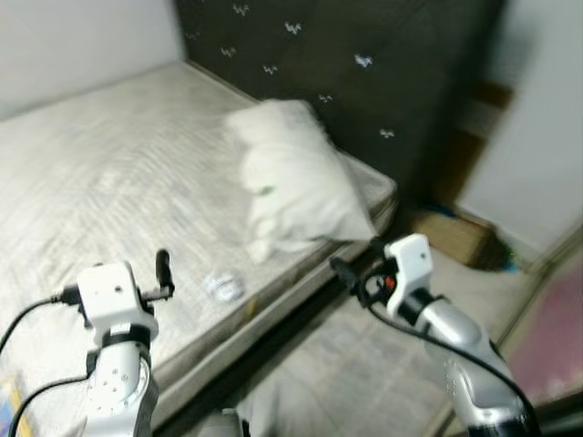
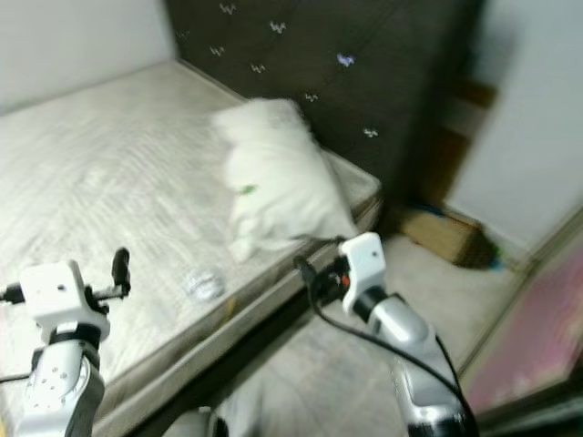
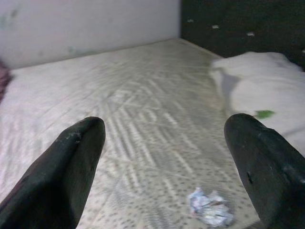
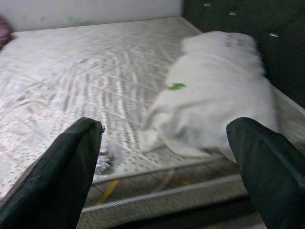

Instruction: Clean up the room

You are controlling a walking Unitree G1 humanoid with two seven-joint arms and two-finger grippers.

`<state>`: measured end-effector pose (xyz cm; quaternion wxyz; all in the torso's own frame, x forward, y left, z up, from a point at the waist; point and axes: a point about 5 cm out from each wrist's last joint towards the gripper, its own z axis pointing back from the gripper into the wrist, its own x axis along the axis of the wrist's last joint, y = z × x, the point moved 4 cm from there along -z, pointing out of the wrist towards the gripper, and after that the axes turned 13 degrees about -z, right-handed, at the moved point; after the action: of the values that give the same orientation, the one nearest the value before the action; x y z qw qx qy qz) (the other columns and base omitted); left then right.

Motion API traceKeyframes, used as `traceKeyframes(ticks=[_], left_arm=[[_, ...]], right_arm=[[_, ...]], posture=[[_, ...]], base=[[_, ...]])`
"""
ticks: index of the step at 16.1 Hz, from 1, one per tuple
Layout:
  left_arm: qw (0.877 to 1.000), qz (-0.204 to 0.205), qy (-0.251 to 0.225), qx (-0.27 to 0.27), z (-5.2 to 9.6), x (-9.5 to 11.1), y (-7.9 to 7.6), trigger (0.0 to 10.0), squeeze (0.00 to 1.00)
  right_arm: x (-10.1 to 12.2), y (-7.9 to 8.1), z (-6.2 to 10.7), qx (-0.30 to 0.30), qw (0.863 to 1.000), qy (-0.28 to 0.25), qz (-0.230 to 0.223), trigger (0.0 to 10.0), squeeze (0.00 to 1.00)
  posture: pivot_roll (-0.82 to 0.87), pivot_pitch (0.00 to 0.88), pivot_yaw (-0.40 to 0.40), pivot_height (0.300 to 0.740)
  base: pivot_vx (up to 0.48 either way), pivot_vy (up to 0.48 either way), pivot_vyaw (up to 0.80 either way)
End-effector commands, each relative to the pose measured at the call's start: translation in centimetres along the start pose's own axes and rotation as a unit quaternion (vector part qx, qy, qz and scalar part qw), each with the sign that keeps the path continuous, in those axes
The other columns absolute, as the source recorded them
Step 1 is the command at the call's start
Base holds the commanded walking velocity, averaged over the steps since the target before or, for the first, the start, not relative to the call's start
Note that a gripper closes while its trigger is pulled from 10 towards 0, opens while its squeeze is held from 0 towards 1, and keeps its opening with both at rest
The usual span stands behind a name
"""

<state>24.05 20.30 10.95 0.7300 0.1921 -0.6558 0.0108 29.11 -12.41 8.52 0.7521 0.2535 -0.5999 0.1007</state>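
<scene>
A crumpled scrap of pale wrapper (image 1: 223,287) lies on the bare mattress (image 1: 109,182) close to its near edge. It also shows between the fingers in the left wrist view (image 3: 209,212). A white pillow (image 1: 291,182) rests by the dark headboard, with a small green bit (image 4: 177,86) on it. My left gripper (image 1: 164,271) hovers open over the mattress, to the left of the scrap. Off the bed's edge, to the right of the scrap, my right gripper (image 1: 358,259) is open and points at the pillow. Both hold nothing.
A dark padded headboard (image 1: 364,82) stands behind the pillow. On the floor past the bed's corner sits a brown cardboard box (image 1: 451,232). Something pink (image 1: 556,337) lies at the far right. A strip of pale floor (image 1: 364,364) runs along the bed.
</scene>
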Motion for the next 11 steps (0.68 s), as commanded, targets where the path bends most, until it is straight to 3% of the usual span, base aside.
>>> traceKeyframes(ticks=[1,11], left_arm=[[1.000,-0.001,0.001,0.002,-0.11,-0.07,0.32,10.0,0.00],[1.000,0.017,0.000,-0.019,0.03,-0.05,-0.38,10.0,0.00]], right_arm=[[0.29,0.73,-0.47,0.017,1.000,-0.005,0.000,10.0,0.00],[0.38,0.47,-0.53,0.014,1.000,-0.006,-0.004,10.0,0.00]], posture=[[0.01,0.023,-0.050,0.740],[0.00,0.037,-0.055,0.740]], base=[[0.000,0.000,0.80],[0.000,0.000,0.80]])
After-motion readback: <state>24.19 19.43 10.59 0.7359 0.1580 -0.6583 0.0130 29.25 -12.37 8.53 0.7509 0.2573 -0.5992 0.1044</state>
